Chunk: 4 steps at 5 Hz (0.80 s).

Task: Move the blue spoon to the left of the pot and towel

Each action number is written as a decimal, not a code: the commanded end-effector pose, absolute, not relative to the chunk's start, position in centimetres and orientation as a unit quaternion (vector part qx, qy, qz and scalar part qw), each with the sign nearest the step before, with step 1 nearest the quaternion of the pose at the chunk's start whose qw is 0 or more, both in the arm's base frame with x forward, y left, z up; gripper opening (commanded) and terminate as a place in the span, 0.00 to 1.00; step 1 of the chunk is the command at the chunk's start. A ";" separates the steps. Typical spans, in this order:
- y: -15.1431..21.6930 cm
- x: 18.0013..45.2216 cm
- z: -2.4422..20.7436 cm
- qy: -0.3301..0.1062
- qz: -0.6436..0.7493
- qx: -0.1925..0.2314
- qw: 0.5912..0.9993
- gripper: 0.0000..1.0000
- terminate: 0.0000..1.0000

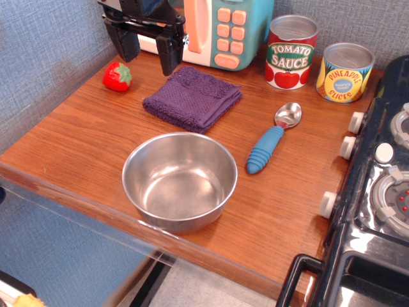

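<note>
The blue spoon lies on the wooden table, silver bowl pointing away, blue ribbed handle toward the front. It is right of the pot and towel. The pot is a shiny steel bowl near the front edge. The dark purple towel lies folded just behind the pot. My gripper hangs at the back left, above the table between the strawberry and the towel. Its two black fingers are spread apart and hold nothing.
A red toy strawberry sits at the back left. A toy microwave stands at the back, with a tomato sauce can and a pineapple slices can to its right. A toy stove borders the right edge.
</note>
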<state>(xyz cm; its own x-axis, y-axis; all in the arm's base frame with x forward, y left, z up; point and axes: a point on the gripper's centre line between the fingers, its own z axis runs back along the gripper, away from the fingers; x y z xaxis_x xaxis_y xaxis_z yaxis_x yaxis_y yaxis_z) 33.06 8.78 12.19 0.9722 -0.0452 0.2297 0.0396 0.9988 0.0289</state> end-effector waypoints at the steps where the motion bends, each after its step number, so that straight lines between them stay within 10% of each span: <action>1: 8.8 33.1 12.2 -0.116 -0.021 0.012 0.993 1.00 0.00; 4: 0.3 36.8 9.0 -0.118 -0.046 -0.006 0.992 1.00 0.00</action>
